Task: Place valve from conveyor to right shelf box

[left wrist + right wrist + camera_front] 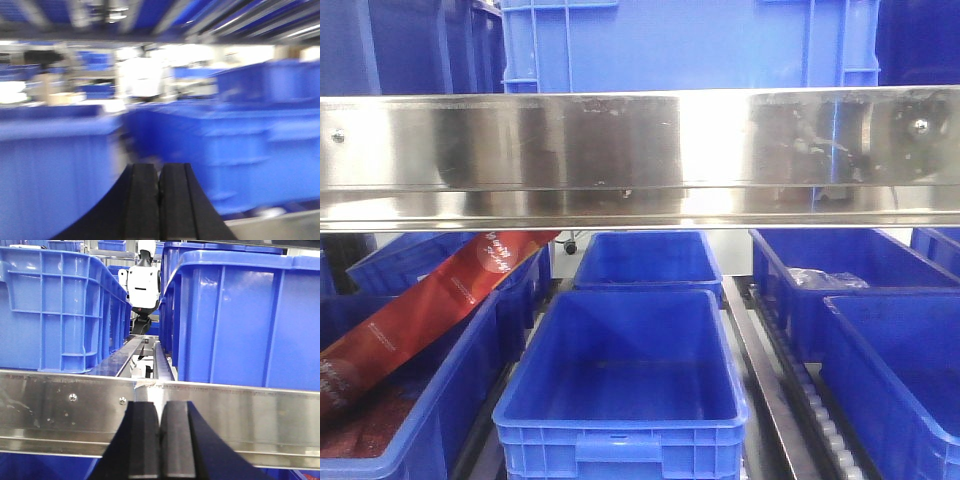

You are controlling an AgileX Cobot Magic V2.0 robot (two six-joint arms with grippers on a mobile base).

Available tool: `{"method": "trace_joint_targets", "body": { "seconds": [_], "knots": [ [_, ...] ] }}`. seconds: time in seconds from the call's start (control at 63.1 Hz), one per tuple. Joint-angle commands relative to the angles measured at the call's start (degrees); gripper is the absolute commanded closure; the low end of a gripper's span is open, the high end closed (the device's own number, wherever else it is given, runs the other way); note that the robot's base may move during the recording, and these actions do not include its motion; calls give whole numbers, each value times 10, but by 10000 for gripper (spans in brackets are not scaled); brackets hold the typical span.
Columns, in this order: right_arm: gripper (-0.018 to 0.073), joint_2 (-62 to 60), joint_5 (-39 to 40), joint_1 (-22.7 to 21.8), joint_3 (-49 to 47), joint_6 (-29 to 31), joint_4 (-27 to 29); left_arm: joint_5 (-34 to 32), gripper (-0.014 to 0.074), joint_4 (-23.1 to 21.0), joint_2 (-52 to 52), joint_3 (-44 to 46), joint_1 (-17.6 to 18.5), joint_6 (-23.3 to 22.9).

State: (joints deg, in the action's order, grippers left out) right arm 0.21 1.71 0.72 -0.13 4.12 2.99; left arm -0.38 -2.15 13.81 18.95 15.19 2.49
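Blue plastic fills nearly everything we see. In the front-facing view a brushed steel shelf rail (640, 155) runs the full width, with a large blue crate (690, 45) standing above it. Below the rail we look down into rows of open bins: the middle bin (625, 385) nearest us shows a bare floor, and a second bin (648, 262) sits just behind it. A bin at the left (395, 400) holds long red packets (430, 310) that lean tilted across its rim. On the right, a bin (840, 275) contains something clear and crumpled (825, 278) — we cannot tell what it is. Roller tracks (810, 400) run between the bin rows.

Our left hand (159, 200) has its two black fingers (142, 202) pressed together with nothing between them; its view is blurred, showing mostly blue bins (240, 145) ahead.

Our right hand (160, 445) is likewise closed flat, finger against finger, and holds nothing. It faces a steel rail (70, 410) with two tall blue crates (60, 310) behind it, and through the gap between them we see a white robot figure (144, 282) — well apart from us.

We do not find the valve in any view.
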Motion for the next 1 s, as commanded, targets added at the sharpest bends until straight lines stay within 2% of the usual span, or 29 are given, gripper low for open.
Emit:
{"method": "trace_joint_targets", "body": {
  "seconds": [0.0,0.016,0.048,0.111,0.238,0.396,0.459,0.586,0.982],
  "knots": [
    [727,-2,12,-4,1,5,1,0,707,62,-32,-39,-43,-85],
    [727,-2,12,-4,1,5,1,0,707,73,-42,-48,-52,-107],
    [727,-2,12,-4,1,5,1,0,707,77,-59,-65,-64,-123],
    [727,-2,12,-4,1,5,1,4,707,77,-89,-92,-78,-122],
    [727,-2,12,-4,1,5,1,16,707,48,-138,-145,-92,-118],
    [727,-2,14,-4,1,5,1,-21,707,48,-138,-189,-89,-118],
    [727,-2,14,-4,1,5,1,15,707,48,-138,-189,-82,-113],
    [727,-2,14,-4,1,5,1,20,707,48,-138,-189,-64,-62],
    [727,-2,14,-4,1,5,1,7,707,44,-138,-189,-62,-62]
  ]
}}
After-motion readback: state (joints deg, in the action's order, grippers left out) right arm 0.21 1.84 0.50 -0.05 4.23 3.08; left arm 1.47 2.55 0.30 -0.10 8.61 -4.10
